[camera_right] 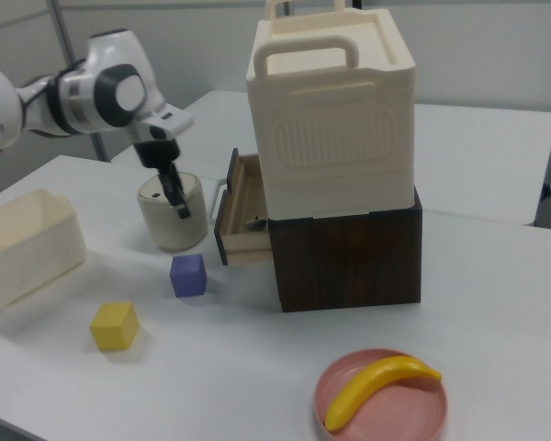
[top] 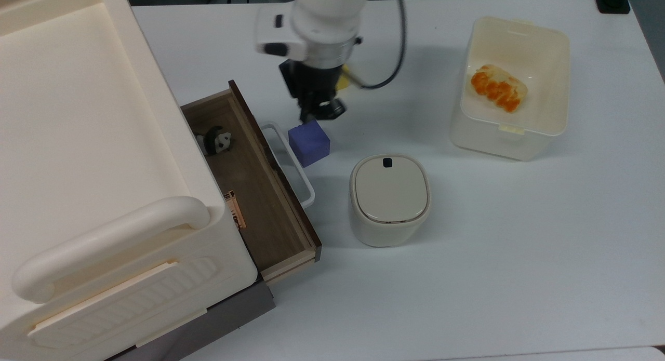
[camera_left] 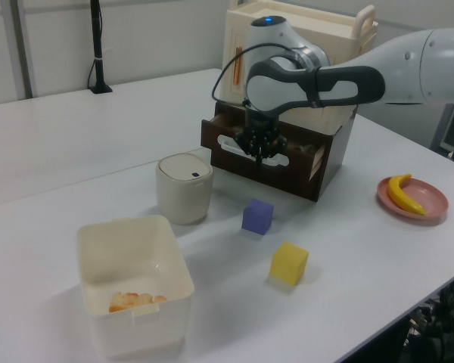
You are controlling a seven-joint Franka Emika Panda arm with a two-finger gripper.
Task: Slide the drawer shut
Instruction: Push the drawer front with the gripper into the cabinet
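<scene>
Left of centre in the top view, the drawer (top: 249, 184) stands open, its handle (top: 291, 163) beside a purple cube (top: 309, 143). Just above the cube hangs the tool (top: 317, 111), holding nothing; it is shut. Best press squarely on the front panel, avoiding the cube

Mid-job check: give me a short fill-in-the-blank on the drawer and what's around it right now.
1. The drawer stands ____, its wood-grain inside showing.
2. Inside it lies a small toy ____.
3. The cube nearest its white handle is ____.
4. The pink plate holds a ____.

Missing words: open; panda; purple; banana
</scene>
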